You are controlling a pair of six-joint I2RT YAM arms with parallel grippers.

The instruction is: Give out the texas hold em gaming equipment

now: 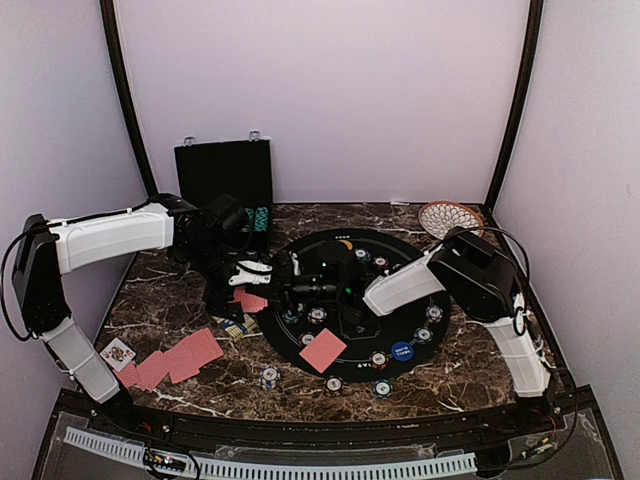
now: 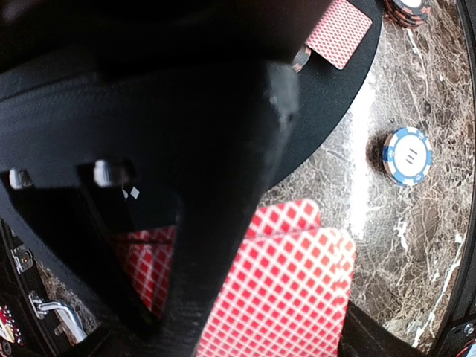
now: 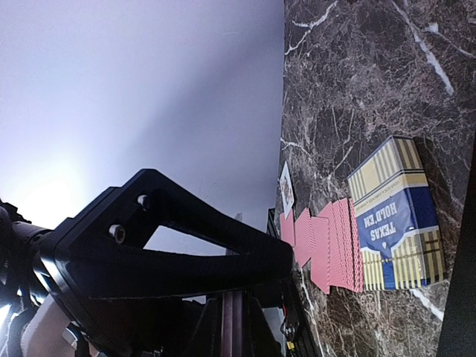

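Left gripper hovers just above red-backed cards at the black mat edge; I can't tell its opening. Right gripper clamped fully closed over the mat; contents unclear.

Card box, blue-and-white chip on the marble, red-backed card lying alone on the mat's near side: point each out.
card box (image 3: 394, 216), right wrist view, on its blue printed panel.
blue-and-white chip (image 2: 408, 155), left wrist view, on its white centre.
red-backed card (image 1: 323, 350), top external view, middle of its back.

we note left arm and right arm crowding the mat's left edge. fanned cards cover front-left marble; case blocks back-left. front-right marble open.
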